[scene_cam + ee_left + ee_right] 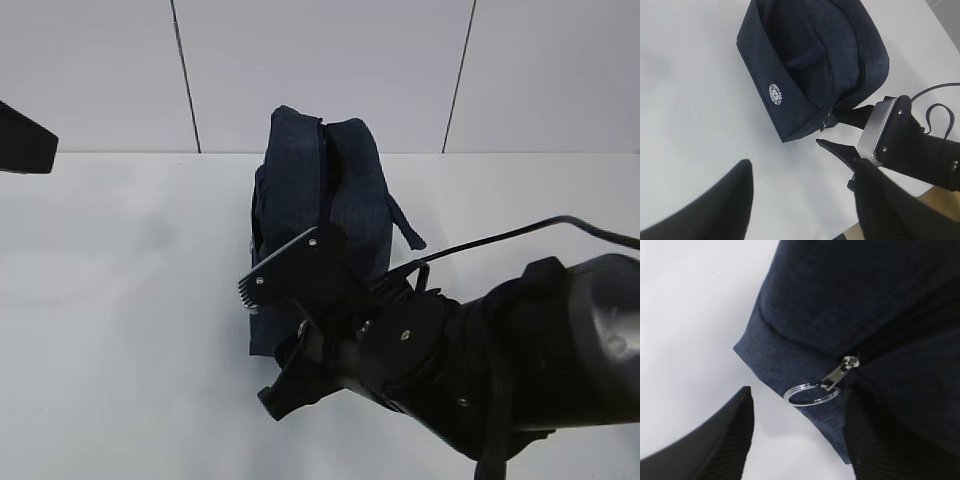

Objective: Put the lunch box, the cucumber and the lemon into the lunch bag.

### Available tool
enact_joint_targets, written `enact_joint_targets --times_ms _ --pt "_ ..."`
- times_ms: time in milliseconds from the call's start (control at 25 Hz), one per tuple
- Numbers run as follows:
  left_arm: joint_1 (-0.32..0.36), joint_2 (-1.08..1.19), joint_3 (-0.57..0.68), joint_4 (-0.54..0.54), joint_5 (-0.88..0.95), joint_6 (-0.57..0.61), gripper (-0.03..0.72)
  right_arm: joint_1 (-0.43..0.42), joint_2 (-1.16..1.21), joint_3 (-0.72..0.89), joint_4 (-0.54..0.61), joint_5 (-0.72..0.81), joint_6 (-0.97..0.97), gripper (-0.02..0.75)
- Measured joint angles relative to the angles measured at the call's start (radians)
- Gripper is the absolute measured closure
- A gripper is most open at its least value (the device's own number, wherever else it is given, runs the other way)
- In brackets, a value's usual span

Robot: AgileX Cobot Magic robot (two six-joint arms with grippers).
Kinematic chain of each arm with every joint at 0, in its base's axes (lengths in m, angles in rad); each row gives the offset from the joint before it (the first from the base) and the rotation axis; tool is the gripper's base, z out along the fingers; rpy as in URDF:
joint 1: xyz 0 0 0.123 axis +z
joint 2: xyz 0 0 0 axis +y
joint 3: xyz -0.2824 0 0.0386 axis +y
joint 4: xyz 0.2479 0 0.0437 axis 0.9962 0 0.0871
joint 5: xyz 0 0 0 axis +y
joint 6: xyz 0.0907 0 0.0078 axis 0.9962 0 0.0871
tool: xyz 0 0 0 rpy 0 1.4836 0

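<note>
The dark navy lunch bag (320,200) stands on the white table (120,330), its zip line running along the top. The zip slider with its silver ring pull (810,394) sits at the bag's near end. My right gripper (257,345) is at that end, open, jaws either side of the ring without touching it. My left gripper (802,167) hovers open over bare table, a little off the bag (810,65), nothing between its fingers. The lunch box, the cucumber and the lemon are out of view.
The bag's strap handle (405,225) hangs off its right side. A black cable (520,232) loops over the right arm. Part of the left arm (25,140) shows at the far left edge. A pale panelled wall stands behind the table.
</note>
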Motion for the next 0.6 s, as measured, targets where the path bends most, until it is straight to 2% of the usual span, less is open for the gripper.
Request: enact_joint_targets --times_ms 600 --pt "0.0 0.0 0.0 0.0 0.0 0.0 0.239 0.0 0.055 -0.035 -0.044 0.003 0.033 0.271"
